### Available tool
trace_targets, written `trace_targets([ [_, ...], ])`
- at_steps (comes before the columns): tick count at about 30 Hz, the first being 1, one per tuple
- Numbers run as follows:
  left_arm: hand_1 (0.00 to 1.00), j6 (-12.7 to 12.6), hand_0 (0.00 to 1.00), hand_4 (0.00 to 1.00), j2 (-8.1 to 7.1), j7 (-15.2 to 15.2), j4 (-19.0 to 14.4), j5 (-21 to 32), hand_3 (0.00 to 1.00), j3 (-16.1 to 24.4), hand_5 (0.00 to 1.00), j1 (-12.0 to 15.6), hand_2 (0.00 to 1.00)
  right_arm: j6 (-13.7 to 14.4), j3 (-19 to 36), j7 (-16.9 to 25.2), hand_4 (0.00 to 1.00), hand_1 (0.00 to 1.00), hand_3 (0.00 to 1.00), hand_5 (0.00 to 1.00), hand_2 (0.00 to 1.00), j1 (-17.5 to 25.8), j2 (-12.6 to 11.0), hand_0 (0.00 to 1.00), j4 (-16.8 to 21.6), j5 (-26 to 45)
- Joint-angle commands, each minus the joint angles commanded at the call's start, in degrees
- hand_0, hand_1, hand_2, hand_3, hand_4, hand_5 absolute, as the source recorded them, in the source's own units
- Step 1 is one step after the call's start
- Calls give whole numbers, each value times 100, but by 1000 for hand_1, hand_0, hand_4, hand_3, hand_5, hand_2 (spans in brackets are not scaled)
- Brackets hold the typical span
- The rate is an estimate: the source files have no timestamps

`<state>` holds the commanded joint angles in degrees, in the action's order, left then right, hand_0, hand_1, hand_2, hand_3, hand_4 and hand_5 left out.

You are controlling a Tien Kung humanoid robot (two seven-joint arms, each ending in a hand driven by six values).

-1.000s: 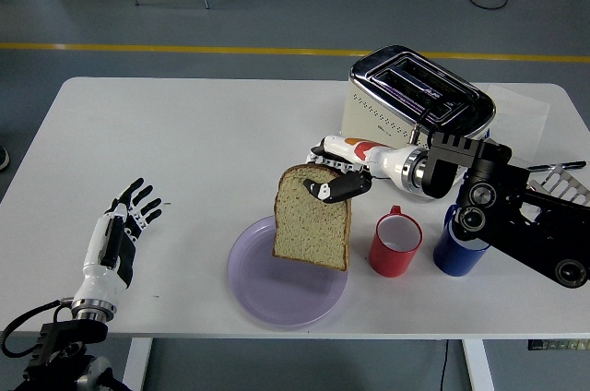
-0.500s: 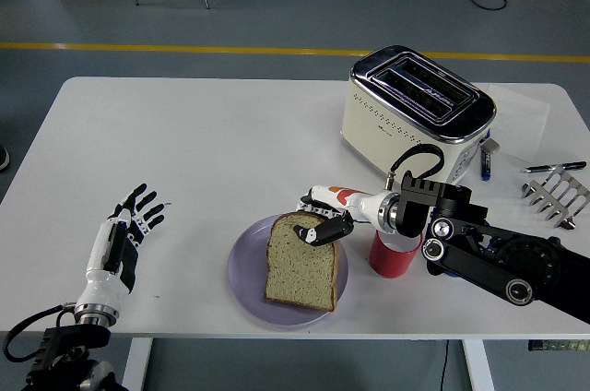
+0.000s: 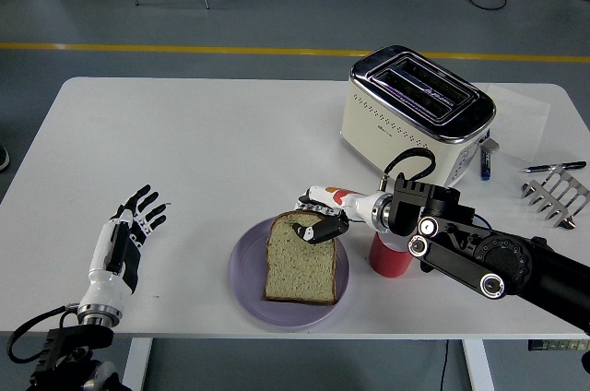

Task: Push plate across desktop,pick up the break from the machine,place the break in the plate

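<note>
Bread slice on the purple plate, right robot hand pinching its top edge.

Bread slice [image 3: 300, 271] lies flat on the purple plate [image 3: 243, 290], which sits near the counter's [image 3: 203, 151] front edge, forward-left of the toaster [image 3: 415, 114]. Right robot hand [image 3: 318, 225] reaches in from the plate's right; dark fingertips [image 3: 324, 231] closed on the slice's upper edge. Red mug [image 3: 391, 259] stands just right of the plate, mostly hidden behind the right arm. Left robot hand [image 3: 124, 234] rests well left of the plate, fingers spread, holding nothing. Metal rack [image 3: 556, 195] and pen [image 3: 551, 168] lie right of the toaster, near the counter's right edge.
</note>
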<state>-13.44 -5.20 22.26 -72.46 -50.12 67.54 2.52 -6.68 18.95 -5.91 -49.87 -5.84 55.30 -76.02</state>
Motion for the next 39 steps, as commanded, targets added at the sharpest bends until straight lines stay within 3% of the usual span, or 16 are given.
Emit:
trace_targets([
  [1,759,0,757,441,1,0,0,-1,850,0,848,0,850,-20,-5,22,401,659,577,305,656,1,9,580,-13,-15],
  [2,758,0,755,444,3,1,1,0,852,4,838,-2,849,-25,-21,64,532,739,695,332,750,0,21,704,-41,-39],
  [7,758,-5,755,444,8,11,-3,1,852,44,838,-14,849,118,-32,314,532,739,695,332,750,-11,94,704,-209,-245],
  [8,758,-7,752,447,13,17,-3,2,846,53,836,-13,848,198,-26,400,597,823,768,284,848,-15,117,809,-255,-353],
  [13,758,-7,752,447,19,31,-5,0,846,26,836,-18,848,524,26,676,597,823,768,284,848,-15,159,809,-323,-640],
  [14,759,-7,750,451,19,31,-6,0,838,23,836,-18,847,545,32,689,626,846,804,273,877,-14,160,857,-323,-649],
  [19,759,-14,750,451,9,36,-21,-4,838,91,836,-44,847,728,201,811,626,846,804,273,877,-61,116,857,-110,-659],
  [25,766,-18,755,453,-2,40,-76,-26,842,139,837,-62,854,745,700,921,624,836,773,274,850,77,-140,851,642,-866],
  [26,777,-23,758,458,-8,45,-96,-30,853,148,842,-54,861,774,886,1033,554,765,678,251,761,184,-231,780,857,-960],
  [30,777,-37,758,458,-25,73,-152,-48,853,172,842,-16,861,829,1685,1267,554,765,678,251,761,695,-534,780,1738,-953],
  [33,786,-50,759,458,-51,89,-188,-71,857,160,839,-23,866,849,2252,1303,537,745,670,278,743,989,-655,757,2482,-745],
  [39,798,-102,768,458,-118,90,-366,-165,855,152,849,-137,866,709,3561,1360,536,744,681,312,742,1770,-977,756,3713,541],
])
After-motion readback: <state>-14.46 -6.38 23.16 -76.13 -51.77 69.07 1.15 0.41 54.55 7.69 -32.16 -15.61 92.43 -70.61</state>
